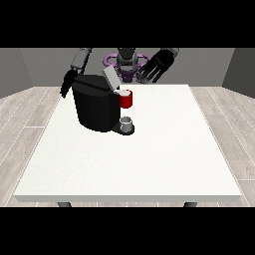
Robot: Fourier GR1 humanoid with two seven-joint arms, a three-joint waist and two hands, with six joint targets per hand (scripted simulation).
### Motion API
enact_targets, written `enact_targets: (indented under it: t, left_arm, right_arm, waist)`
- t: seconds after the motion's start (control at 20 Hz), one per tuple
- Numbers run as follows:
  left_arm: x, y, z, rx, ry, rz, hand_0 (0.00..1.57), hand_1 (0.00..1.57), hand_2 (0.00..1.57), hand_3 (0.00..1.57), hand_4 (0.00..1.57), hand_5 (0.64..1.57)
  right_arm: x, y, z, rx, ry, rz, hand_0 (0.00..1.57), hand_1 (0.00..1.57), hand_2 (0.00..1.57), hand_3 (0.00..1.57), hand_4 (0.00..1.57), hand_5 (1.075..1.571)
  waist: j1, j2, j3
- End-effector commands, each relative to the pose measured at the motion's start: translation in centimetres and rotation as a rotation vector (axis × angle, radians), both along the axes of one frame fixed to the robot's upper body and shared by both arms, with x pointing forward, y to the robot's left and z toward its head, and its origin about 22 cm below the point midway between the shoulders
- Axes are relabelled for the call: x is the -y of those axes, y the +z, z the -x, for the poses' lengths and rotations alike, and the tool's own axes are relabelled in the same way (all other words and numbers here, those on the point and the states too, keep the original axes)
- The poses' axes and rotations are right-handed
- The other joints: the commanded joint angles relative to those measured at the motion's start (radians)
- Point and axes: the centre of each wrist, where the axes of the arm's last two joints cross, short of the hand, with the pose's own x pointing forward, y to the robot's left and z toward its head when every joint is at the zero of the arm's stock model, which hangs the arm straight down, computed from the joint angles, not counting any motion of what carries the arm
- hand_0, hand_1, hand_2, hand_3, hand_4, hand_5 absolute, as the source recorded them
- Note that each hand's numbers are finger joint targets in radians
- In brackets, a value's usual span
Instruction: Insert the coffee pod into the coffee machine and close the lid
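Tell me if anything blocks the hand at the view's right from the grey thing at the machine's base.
Nothing visible does. The hand at the view's right hangs spread above the table's far edge; the grey thing sits exposed under a red thing at the machine, beside the coffee machine.

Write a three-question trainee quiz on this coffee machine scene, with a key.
1. True or false: the lid of the coffee machine is raised.
2. Which hand has its fingers spread above the table's far edge? A: the hand at the view's left. B: the hand at the view's right.
3. Fill in: a grey thing sits on the machine's base, directly below a ___ thing at the machine.

Key: 1 true; 2 B; 3 red.
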Motion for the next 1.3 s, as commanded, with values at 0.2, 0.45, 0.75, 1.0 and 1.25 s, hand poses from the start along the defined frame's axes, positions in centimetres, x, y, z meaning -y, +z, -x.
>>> enact_targets:
  t: [0.2,0.45,0.75,1.0,1.25]
  left_arm:
    - [1.4,-14.3,4.2,-0.305,0.019,0.709,0.0,0.0,0.0,0.0,0.0,1.571]
    - [0.2,-22.1,9.4,-0.464,0.122,0.749,0.0,0.0,0.0,0.0,0.42,1.571]
    - [-1.7,-24.4,11.7,-0.577,0.166,0.762,0.0,0.0,0.0,0.0,0.39,1.571]
    - [-1.2,-23.5,11.4,-0.551,0.218,0.821,0.0,0.0,0.0,0.0,0.35,1.571]
    - [-2.9,-22.8,12.3,-0.538,0.208,0.817,0.0,0.0,0.0,0.0,0.38,1.571]
  right_arm:
    - [2.8,-5.3,5.3,-0.156,-0.111,-0.006,0.0,0.0,0.0,0.0,0.0,1.571]
    - [2.7,-5.6,6.6,-0.179,-0.094,-0.044,0.0,0.0,0.0,0.0,0.0,1.571]
    - [-0.3,-1.0,3.2,-0.049,0.109,-0.096,0.0,0.0,0.0,0.0,0.0,1.571]
    - [-0.5,1.7,2.0,0.015,0.238,-0.056,0.0,0.0,0.0,0.0,0.2,1.571]
    - [0.5,5.7,0.0,0.057,0.259,0.014,0.0,0.0,0.0,0.0,0.08,1.571]
  waist:
    - [0.161,-0.222,-0.0023]
    - [0.189,-0.349,-0.0002]
    - [0.21,-0.438,-0.0001]
    - [0.212,-0.414,0.0004]
    - [0.235,-0.381,0.0003]
